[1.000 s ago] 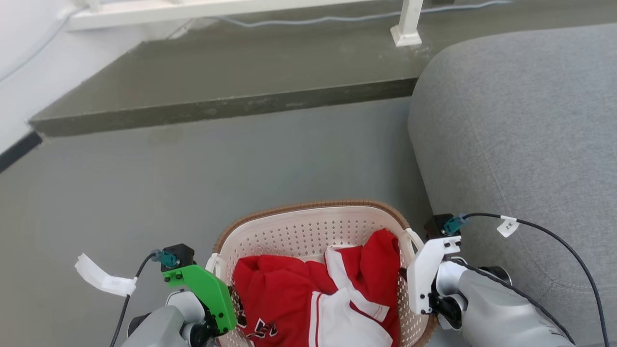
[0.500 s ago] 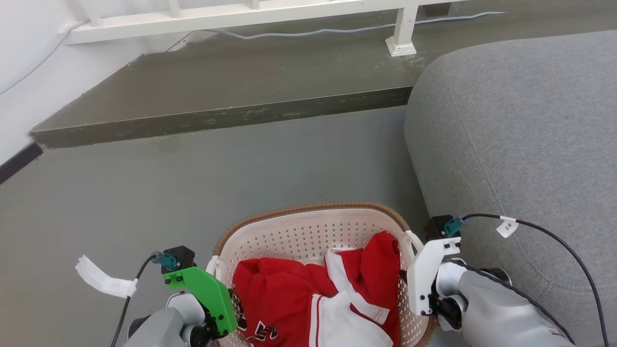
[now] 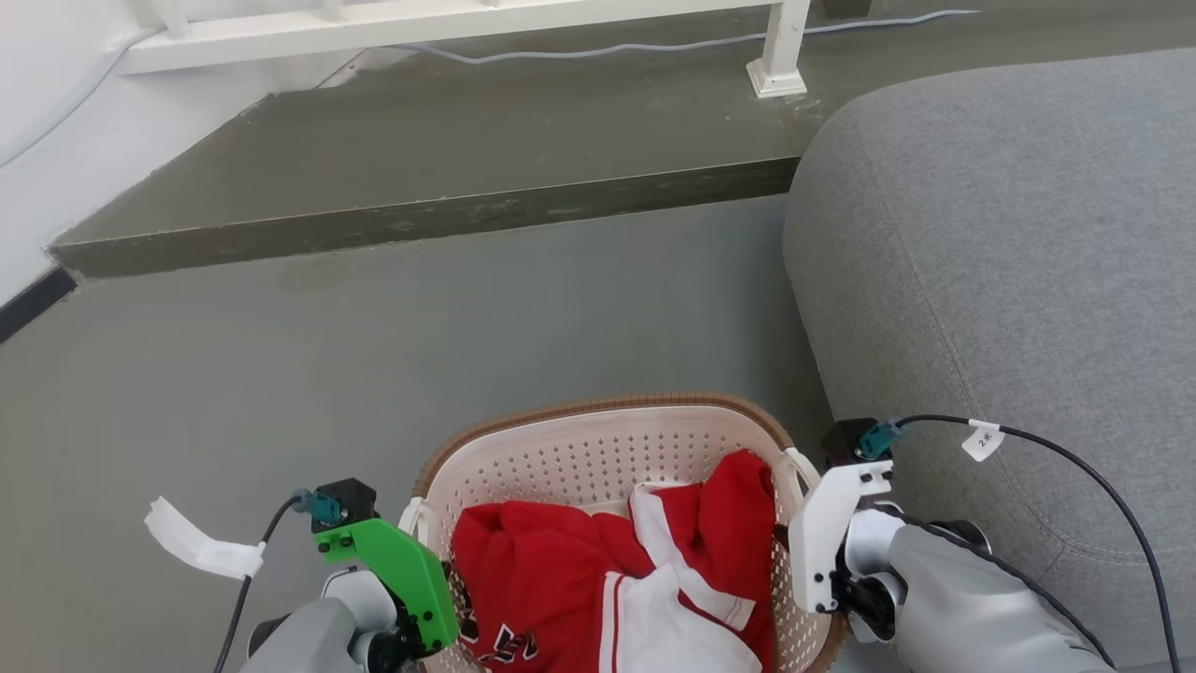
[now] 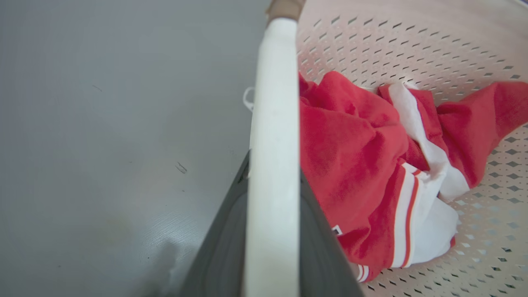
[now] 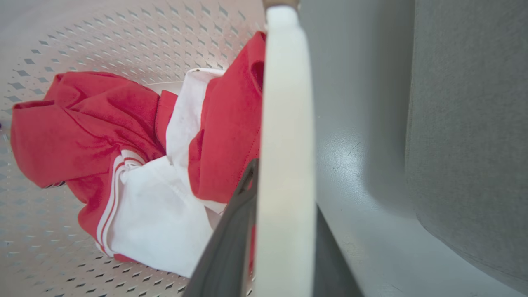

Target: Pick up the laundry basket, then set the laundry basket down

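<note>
The left hand [image 4: 272,231] was clamped on the basket's left handle [image 4: 274,123], one dark finger pressed to each side of the white bar. The grip at the side probably kept the load level between the two arms. The basket [image 3: 598,408] sat low in the head view between both arms, near the robot, above grey floor [image 3: 374,355]. It looked lifted rather than resting, though its base was hidden. A red and white garment [image 3: 561,570] lay bunched inside. The right hand [image 5: 284,239] was closed the same way on the right handle [image 5: 286,103], matching the left so the basket would not tip. A grey sofa [image 3: 1009,234] stood just beside that arm.

The head view gave the surroundings, with the mounts covering the fingers. The wrist views showed the fingers on the handles, and the right one showed a strip of floor between basket and sofa.
</note>
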